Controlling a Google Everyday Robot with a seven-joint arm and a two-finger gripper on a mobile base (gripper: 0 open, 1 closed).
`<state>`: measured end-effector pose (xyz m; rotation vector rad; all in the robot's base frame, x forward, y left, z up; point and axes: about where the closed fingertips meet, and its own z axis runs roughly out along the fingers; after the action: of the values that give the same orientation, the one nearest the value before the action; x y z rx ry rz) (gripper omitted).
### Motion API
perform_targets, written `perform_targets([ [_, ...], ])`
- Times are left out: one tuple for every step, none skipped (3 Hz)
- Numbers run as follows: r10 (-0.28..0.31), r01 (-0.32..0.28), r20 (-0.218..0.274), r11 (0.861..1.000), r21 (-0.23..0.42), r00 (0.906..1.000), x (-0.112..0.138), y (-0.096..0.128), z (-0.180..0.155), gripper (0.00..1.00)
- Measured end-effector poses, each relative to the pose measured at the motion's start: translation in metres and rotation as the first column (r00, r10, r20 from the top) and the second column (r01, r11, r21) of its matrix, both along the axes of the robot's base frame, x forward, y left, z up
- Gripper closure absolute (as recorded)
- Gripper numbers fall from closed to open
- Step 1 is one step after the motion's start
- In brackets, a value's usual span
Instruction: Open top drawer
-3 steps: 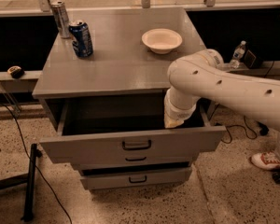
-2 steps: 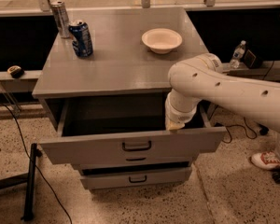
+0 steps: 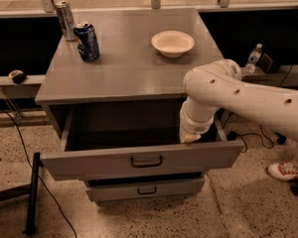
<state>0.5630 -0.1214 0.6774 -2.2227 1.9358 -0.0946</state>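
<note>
- The claw is seen lowered into the right end of the open top drawer, just behind the drawer's front panel.
- Only its pale tip is visible above the panel, so whether the claw is released or clenched cannot be told.
- The claw is carried by a thick white arm, which enters from the right and bends downward over the cabinet's front right corner.
- The top drawer stands pulled well out from the grey cabinet, and its plain grey interior is exposed on the left and centre.
- A black bar handle is set at the centre of the drawer's front, apart from the claw.
- A lower drawer with a similar handle is seen beneath, projecting only slightly.
- On the tabletop a pale bowl is placed towards the back right.
- A blue can is stood upright towards the back left, with a silver can just behind it.
- A water bottle is seen on a ledge to the right, behind the arm.
- A shoe is visible on the speckled floor at the right edge.
</note>
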Motion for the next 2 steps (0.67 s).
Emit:
perform_targets([
  [0.022, -0.021, -0.048, 1.000, 0.022, 0.9986, -0.0323, -0.0063, -0.0013, 1.00],
  [0.022, -0.021, -0.049, 1.000, 0.023, 0.9986, -0.0323, -0.0063, -0.0015, 1.00],
])
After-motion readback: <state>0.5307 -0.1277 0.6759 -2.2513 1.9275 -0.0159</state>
